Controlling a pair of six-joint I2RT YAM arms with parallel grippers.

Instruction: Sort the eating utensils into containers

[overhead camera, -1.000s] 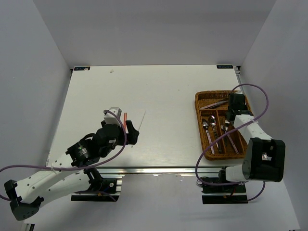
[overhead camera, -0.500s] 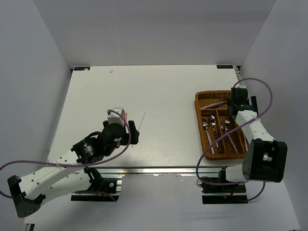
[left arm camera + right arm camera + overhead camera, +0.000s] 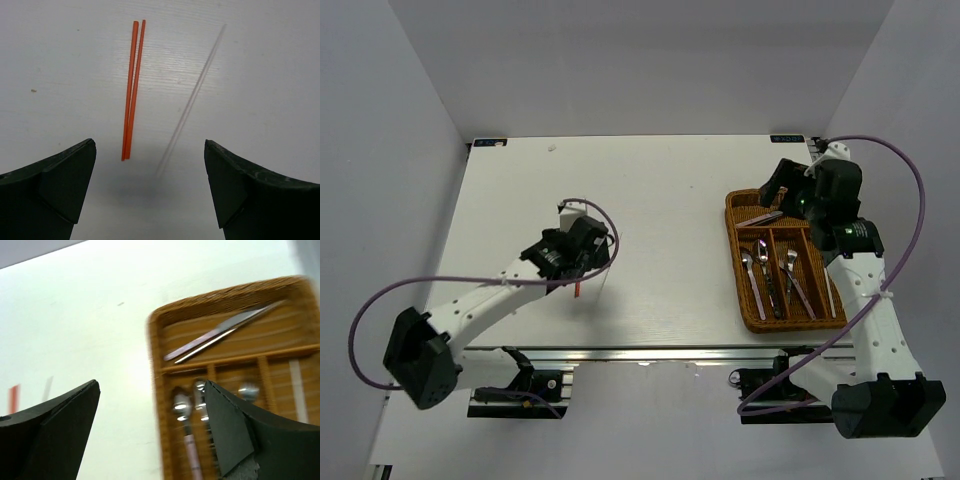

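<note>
Both arms have shifted: the left claw [image 3: 149, 150] has swung forward over the red-orange chopsticks [image 3: 131, 90] and white chopstick [image 3: 192, 95] lying side by side on the tabletop [image 3: 650, 190], its jaws spread wide, holding nothing. The right claw [image 3: 151, 386] has lifted off the wicker tray [image 3: 732, 240] toward its far end, likewise gaping and empty; knife [image 3: 220, 332] and spoons [image 3: 181, 405] rest in the compartments.

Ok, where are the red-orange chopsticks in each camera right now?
Top external: red-orange chopsticks left of centre, only a short end poking out below the left fingers.
Left wrist: upper centre-left, lying lengthwise on the table ahead of the open fingers.
Right wrist: a blurred red streak at the left edge.
Shared landmark: the white chopstick just to their right in both wrist views; I can just faintly make it out from above.
</note>
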